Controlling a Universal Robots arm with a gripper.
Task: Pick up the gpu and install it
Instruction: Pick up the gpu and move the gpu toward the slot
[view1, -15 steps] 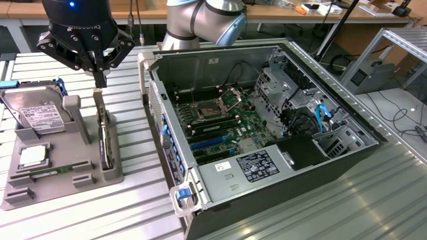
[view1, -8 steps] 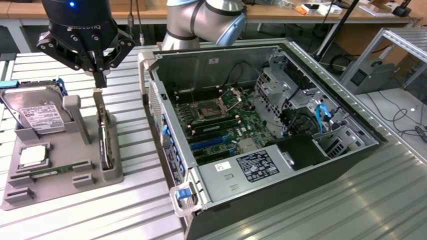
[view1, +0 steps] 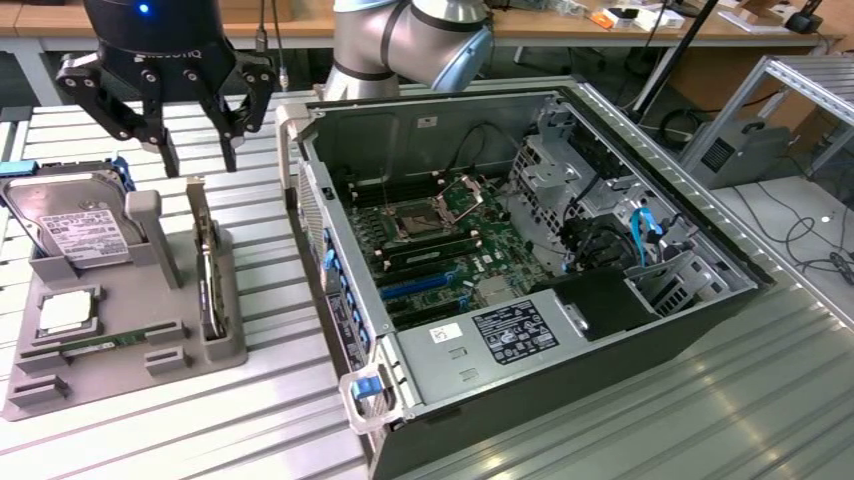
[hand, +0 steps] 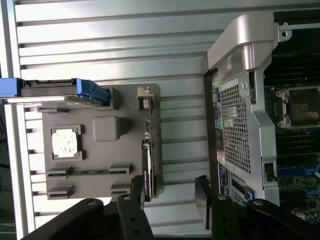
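The gpu (view1: 208, 268) is a thin dark card with a metal bracket. It stands on edge in a slot along the grey holder tray (view1: 127, 375), on the side nearest the computer. In the wrist view the gpu (hand: 147, 150) runs along the tray's edge. My gripper (view1: 198, 160) hangs well above the card, open, with nothing between its fingers. In the wrist view my gripper (hand: 170, 187) has one black fingertip (hand: 137, 184) close beside the card's end. The other fingertip (hand: 202, 186) is over bare table between the tray and the case.
An open computer case (view1: 627, 330) lies on the exterior view's right of the tray, its motherboard (view1: 447, 250) with blue slots (view1: 414, 285) exposed. The tray also holds a hard drive (view1: 74, 225), a square silver chip (view1: 64, 312) and a memory stick (view1: 100, 345). The table is ribbed metal.
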